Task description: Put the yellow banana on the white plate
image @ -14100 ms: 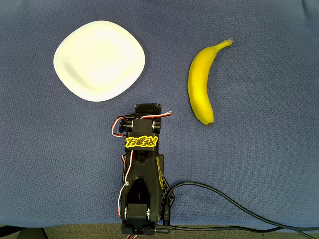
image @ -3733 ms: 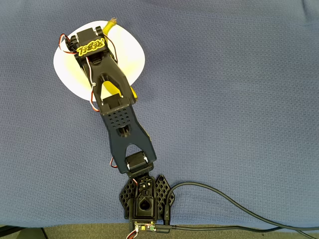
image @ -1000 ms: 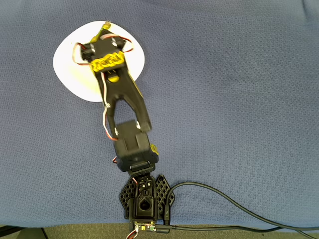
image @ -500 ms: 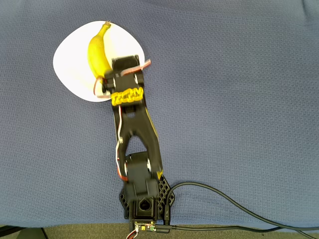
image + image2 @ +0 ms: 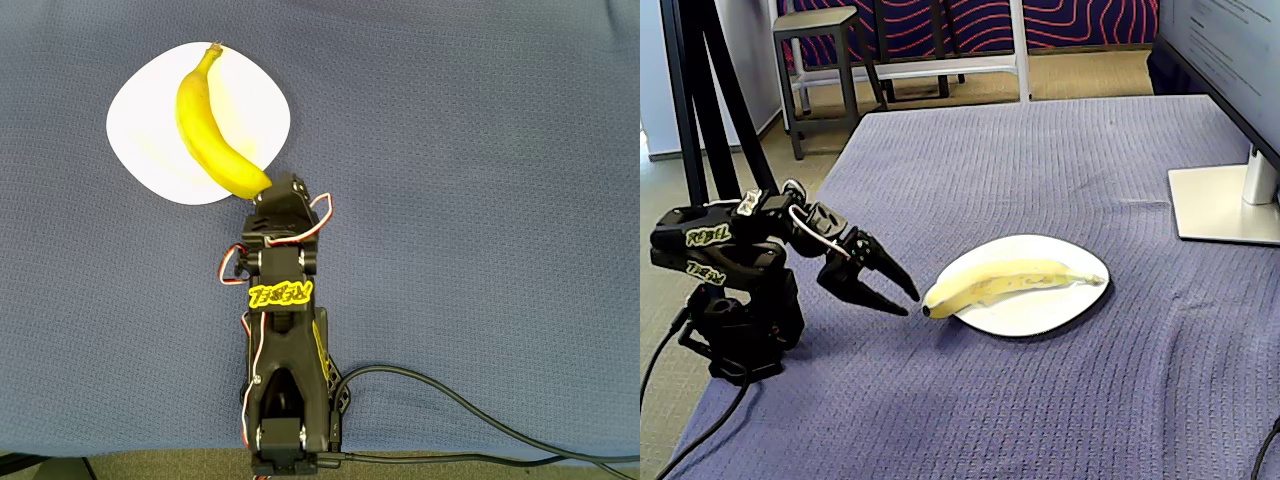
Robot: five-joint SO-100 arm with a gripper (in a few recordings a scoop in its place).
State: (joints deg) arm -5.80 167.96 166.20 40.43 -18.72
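The yellow banana [image 5: 210, 125] lies across the white plate [image 5: 150, 120], its dark tip overhanging the rim, while the empty gripper [image 5: 905, 298], fingers apart, hangs just beside that tip above the blue cloth [image 5: 480, 200].

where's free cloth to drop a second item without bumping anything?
Overhead view: everything right of the plate and arm is bare cloth, down to the cable. Left of the arm, below the plate, is free too. Crowded: the plate's lower-right rim, where the banana tip overhangs beside the open hand. Fixed view: a monitor base occupies the far right.
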